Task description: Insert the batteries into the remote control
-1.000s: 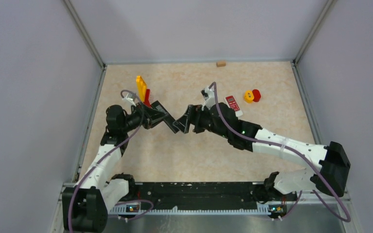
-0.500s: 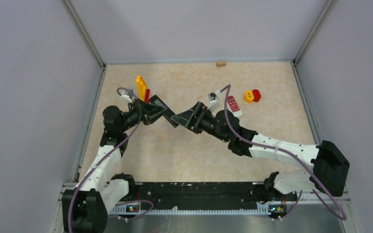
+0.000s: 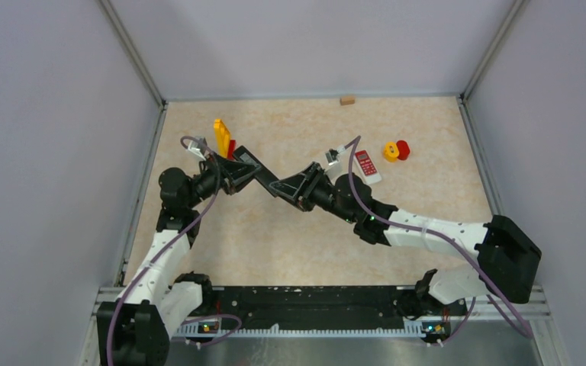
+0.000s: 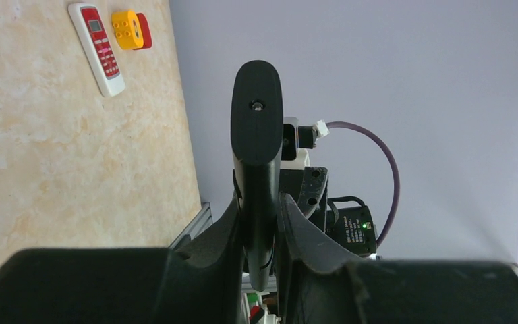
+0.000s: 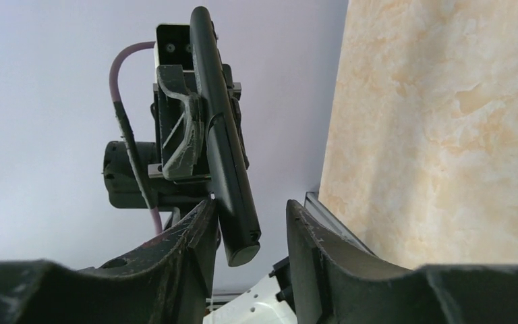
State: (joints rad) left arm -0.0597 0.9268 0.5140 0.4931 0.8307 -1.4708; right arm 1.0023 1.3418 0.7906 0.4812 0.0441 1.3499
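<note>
Top external view: a beige marbled table (image 3: 297,244) inside pale walls, with my 2 arms meeting above its middle. My left gripper (image 4: 260,226) is clamped tight on 1 end of a slim black remote control (image 4: 257,135), holding it in the air, edge-on to my left wrist camera. My right gripper (image 5: 249,216) has its jaws around the other end but not closed. The remote lies against 1 finger and a gap shows at the other.

As I judge it, the step in hand is a 2-handed hold or handover, so the battery compartment can be reached. To do it well, I should close the right jaws slowly and squarely on the flat faces. The left grip should hold firm until the right one bites. I should avoid twisting, since the thin body could lever out.

Counts, big to small:
- 2 arms.
- 2 remotes (the black one held, and a white-and-red remote (image 3: 365,165) lying on the table to the right).
- 1 tall yellow piece (image 3: 220,136) with 1 red piece (image 3: 231,149) beside it, near my left gripper.
- 1 yellow block (image 3: 390,151) touching 1 red block (image 3: 403,149), just beside the white-and-red remote.
- 1 small tan block (image 3: 346,99) at the far edge.
- 0 batteries in any view, so I cannot say where they are.
</note>
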